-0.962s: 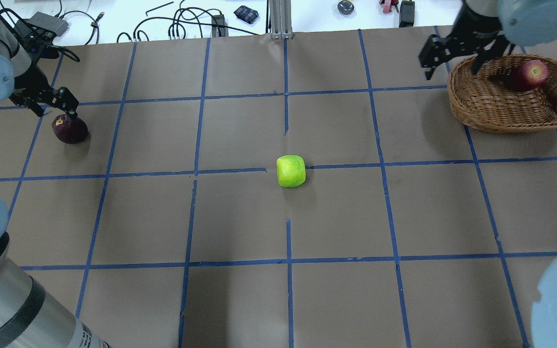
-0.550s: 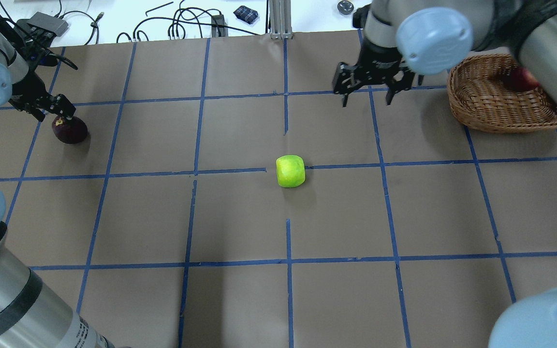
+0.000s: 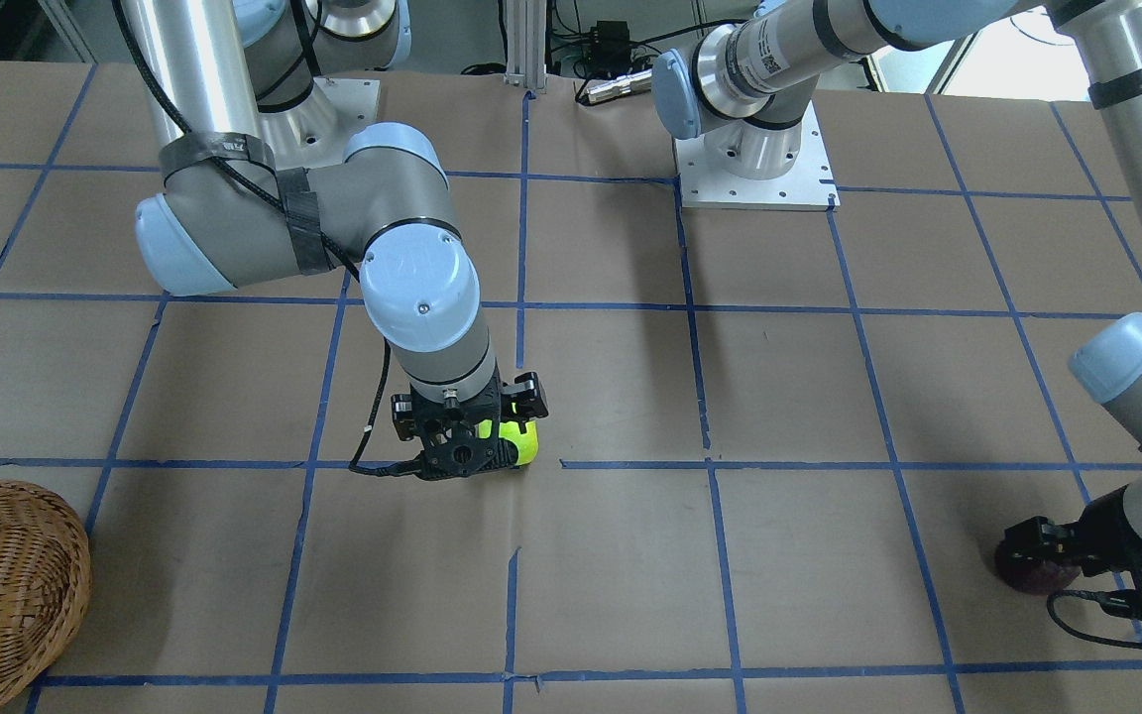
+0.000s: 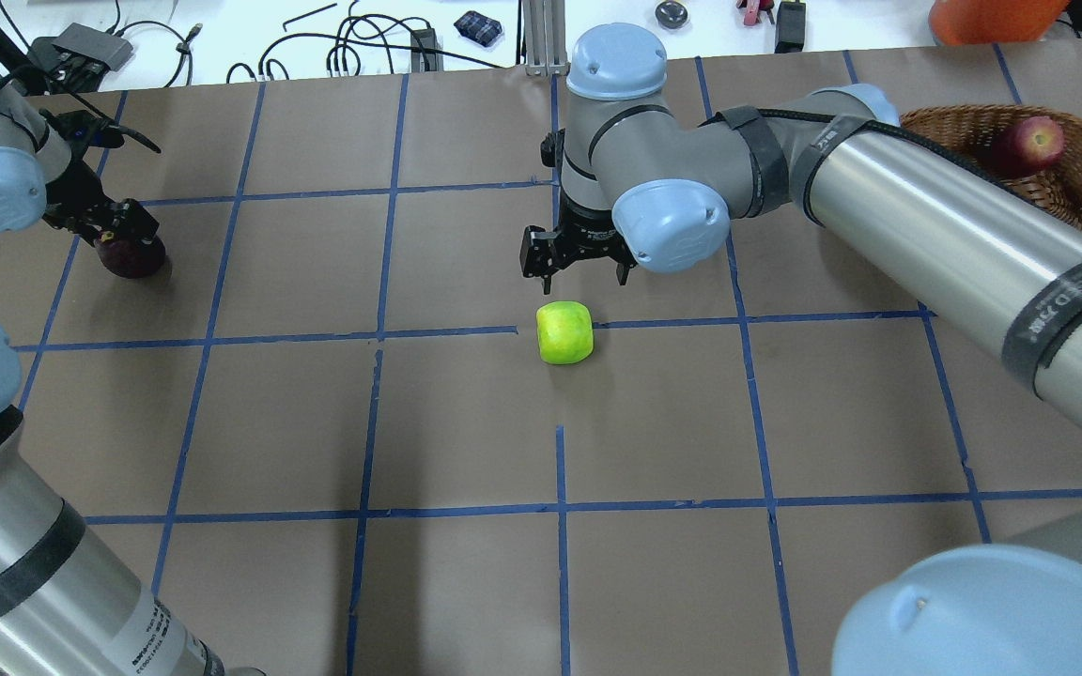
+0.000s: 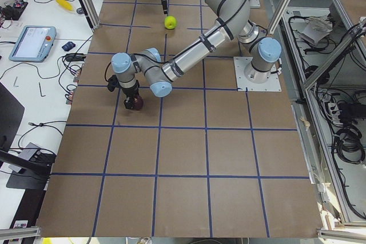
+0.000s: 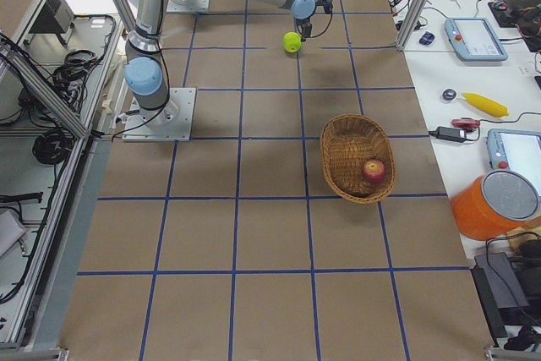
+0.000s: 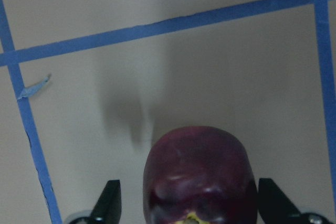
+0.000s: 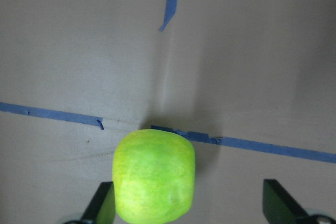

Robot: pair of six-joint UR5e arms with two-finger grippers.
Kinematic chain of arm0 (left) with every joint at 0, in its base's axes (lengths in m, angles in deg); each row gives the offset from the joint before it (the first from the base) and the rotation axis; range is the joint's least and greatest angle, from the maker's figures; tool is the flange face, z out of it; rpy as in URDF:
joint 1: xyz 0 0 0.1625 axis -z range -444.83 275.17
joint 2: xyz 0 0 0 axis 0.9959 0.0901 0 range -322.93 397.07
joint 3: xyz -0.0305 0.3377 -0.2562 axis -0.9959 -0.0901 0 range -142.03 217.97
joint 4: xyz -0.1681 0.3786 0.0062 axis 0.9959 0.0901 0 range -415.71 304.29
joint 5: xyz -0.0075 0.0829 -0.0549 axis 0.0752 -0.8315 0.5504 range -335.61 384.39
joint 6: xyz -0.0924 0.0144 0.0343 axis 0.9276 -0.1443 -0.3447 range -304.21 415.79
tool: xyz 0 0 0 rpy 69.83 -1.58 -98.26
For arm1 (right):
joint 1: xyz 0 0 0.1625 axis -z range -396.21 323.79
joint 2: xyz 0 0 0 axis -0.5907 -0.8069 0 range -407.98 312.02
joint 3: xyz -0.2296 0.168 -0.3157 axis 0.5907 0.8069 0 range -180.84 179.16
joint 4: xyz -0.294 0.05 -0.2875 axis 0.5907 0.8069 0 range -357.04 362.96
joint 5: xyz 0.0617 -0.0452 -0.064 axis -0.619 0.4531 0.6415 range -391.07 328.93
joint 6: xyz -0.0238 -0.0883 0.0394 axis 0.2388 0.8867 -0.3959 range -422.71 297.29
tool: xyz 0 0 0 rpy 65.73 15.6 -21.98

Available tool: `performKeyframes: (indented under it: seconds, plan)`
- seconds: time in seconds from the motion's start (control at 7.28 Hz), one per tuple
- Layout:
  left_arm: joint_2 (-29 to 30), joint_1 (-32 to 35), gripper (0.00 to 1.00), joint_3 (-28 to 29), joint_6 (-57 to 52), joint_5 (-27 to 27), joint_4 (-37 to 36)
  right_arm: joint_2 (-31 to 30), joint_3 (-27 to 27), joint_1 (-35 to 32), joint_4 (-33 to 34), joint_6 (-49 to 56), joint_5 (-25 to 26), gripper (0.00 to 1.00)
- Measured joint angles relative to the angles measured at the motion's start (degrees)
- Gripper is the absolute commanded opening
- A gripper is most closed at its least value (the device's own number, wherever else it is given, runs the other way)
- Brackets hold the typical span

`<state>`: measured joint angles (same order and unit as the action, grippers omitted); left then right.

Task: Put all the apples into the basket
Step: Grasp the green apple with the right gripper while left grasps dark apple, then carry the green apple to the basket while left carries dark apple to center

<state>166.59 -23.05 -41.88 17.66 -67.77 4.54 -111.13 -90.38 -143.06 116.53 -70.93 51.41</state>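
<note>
1. Centrally, the lime-green apple (image 4: 564, 331) is seen resting on the tabletop (image 4: 466, 422), well apart from the basket (image 4: 1081, 178) at the far right corner.
2. The right gripper (image 4: 579, 272) is held just above and beside the lime-green apple, its jaws spread wide with nothing gripped.
3. The red apple (image 4: 1029, 143) is found inside the basket.
4. The dark purple apple (image 4: 131, 255) is set on the tabletop farthest from the basket, at the left edge.
5. The left gripper (image 7: 186, 203) is lowered around the dark purple apple, its fingers (image 7: 107, 203) parted and clear of the fruit on both sides.
</note>
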Motion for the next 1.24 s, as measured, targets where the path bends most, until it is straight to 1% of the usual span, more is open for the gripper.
performKeyframes:
  seconds: [0.14, 0.27, 0.41, 0.55, 0.69, 0.82, 0.96, 1.1, 1.24]
  plan:
    - [0.47, -0.23, 0.6, -0.03, -0.14, 0.01, 0.21, 0.71, -0.27, -0.06, 0.22, 0.03, -1.63, 1.0]
    - [0.58, -0.24, 0.23, -0.02, -0.18, -0.04, 0.71, 1.65, -0.39, -0.12, 0.27, -0.02, -2.38, 1.0]
    - [0.17, 0.05, 0.03, 0.12, -0.07, -0.09, 2.25, 2.73, -0.43, -0.18, 0.26, -0.06, -2.68, 1.0]
    - [-0.61, 0.65, 0.0, 0.41, 0.11, -0.14, 4.46, 3.62, -0.45, -0.28, 0.25, -0.06, -2.79, 1.0]
    - [-1.52, 1.57, 0.0, 0.66, 0.27, -0.21, 6.36, 4.29, -0.46, -0.48, 0.24, -0.06, -2.83, 1.0]
    - [-2.86, 3.19, 0.0, 0.77, 1.27, -0.22, 8.9, 4.96, -0.46, -0.84, 0.27, -0.1, -2.83, 0.82]
    - [-4.58, 5.77, 0.0, 0.64, 3.98, -0.16, 11.87, 5.53, -0.46, -1.19, 0.56, -0.18, -2.66, 0.19]
    - [-6.55, 8.99, 0.0, -0.08, 8.29, 0.41, 14.1, 5.69, -0.46, -1.3, 1.02, -0.26, -2.28, 0.0]
    - [-8.71, 12.12, 0.0, -2.02, 14.27, 2.32, 15.37, 5.54, -0.4, -1.31, 1.29, -0.25, -1.97, 0.0]
